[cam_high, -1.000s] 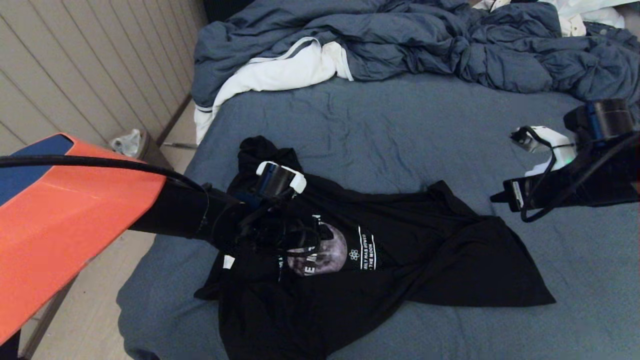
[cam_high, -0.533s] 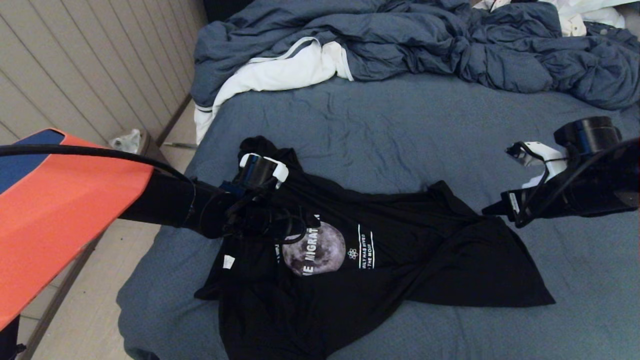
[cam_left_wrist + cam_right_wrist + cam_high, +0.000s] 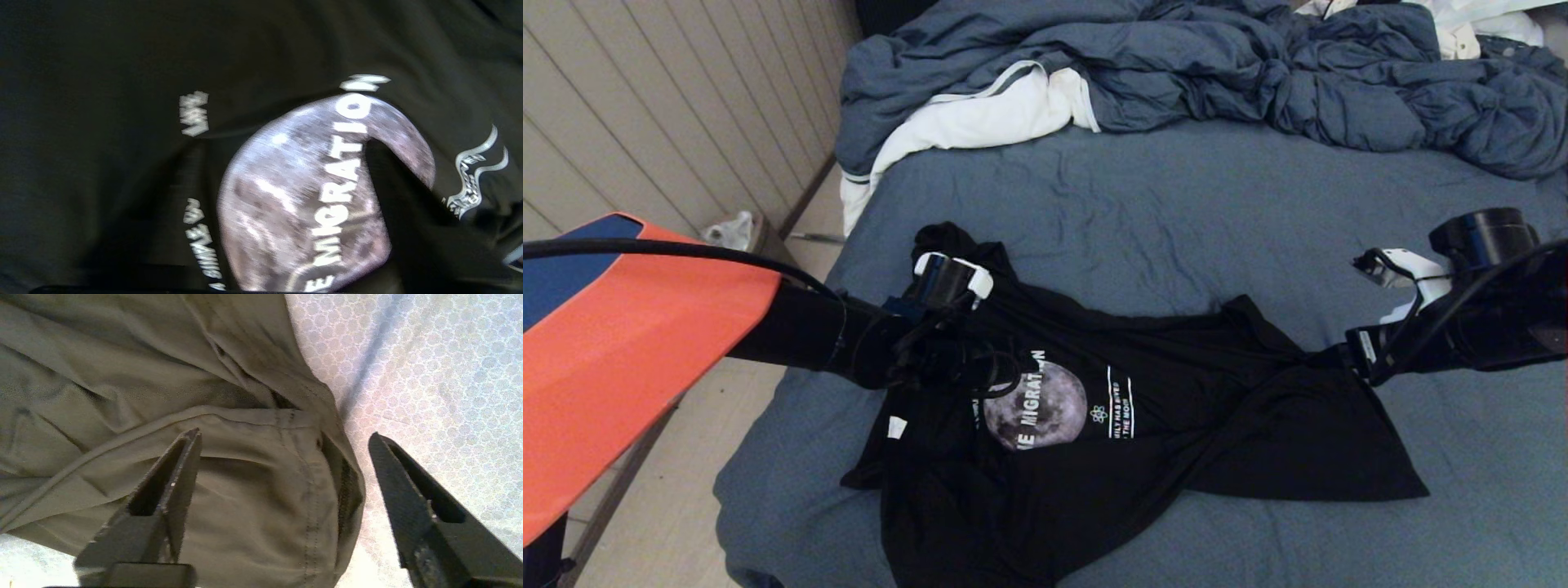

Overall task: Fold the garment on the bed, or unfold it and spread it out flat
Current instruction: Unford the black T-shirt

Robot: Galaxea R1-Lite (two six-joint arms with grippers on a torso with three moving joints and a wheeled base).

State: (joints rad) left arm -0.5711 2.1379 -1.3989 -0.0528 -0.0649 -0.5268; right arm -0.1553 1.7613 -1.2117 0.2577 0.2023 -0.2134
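Note:
The black T-shirt (image 3: 1176, 408) lies crumpled on the bed (image 3: 1176, 212), its grey moon print (image 3: 1036, 406) facing up with white lettering across it. My left gripper (image 3: 988, 377) hovers low over the shirt just left of the print, and the left wrist view shows the moon print (image 3: 302, 196) with black cloth around it. My right gripper (image 3: 1327, 355) is open at the shirt's right edge. In the right wrist view it (image 3: 284, 435) straddles a stitched hem of the shirt (image 3: 245, 490), one finger (image 3: 179, 469) over cloth and the other (image 3: 404, 482) over the sheet (image 3: 429, 375).
A rumpled blue-grey duvet (image 3: 1176, 57) and a white cloth with a striped edge (image 3: 980, 114) are heaped at the far end of the bed. Beyond the bed's left edge are bare floor, a small bin (image 3: 734, 233) and a panelled wall.
My right gripper has come down and in to the shirt's right edge. My left arm drew back to the left, uncovering the moon print, then held still.

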